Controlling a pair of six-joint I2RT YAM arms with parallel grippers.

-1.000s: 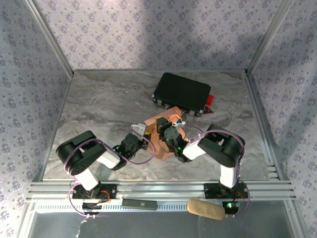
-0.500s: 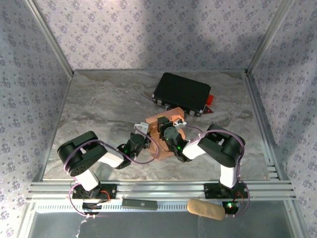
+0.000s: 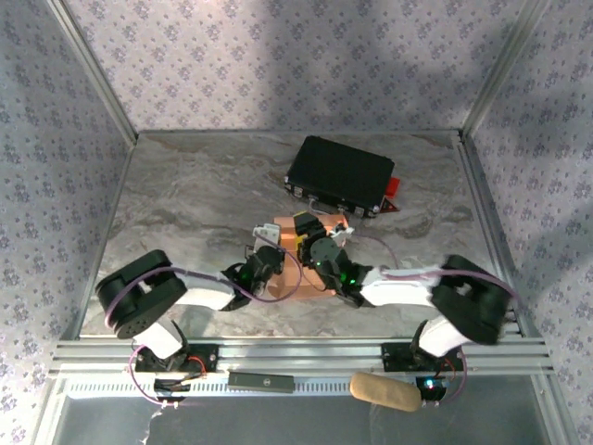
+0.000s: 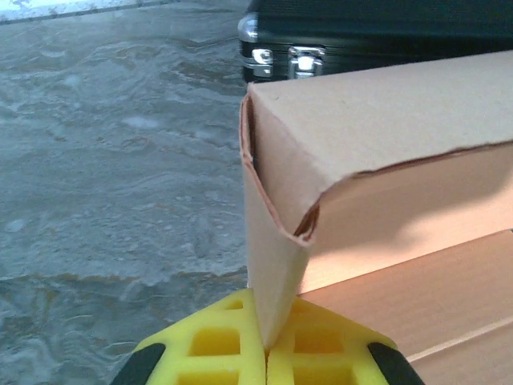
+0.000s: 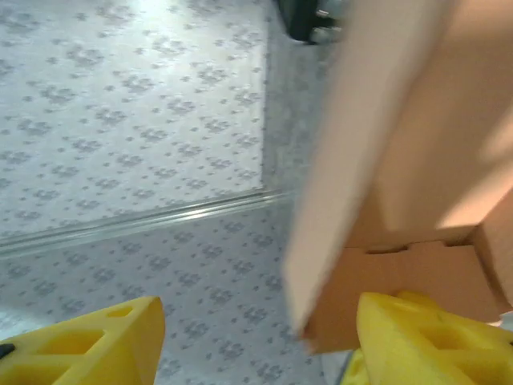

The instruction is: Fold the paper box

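A grey marbled table (image 3: 185,204) is enclosed by walls (image 3: 278,65) papered in a small lilac floral print and framed by aluminium rails (image 3: 296,352) along the near edge. A black case (image 3: 341,173) is set toward the far right of the surface. The paper box (image 3: 304,224) is found near the table's middle, just in front of that case and between the two arms. The left gripper (image 4: 266,353) is seen clenched, a corner flap of the box pinched between its yellow pads. The right gripper (image 5: 258,313) is seen released, its jaws spread wide, with the cardboard beside one finger.
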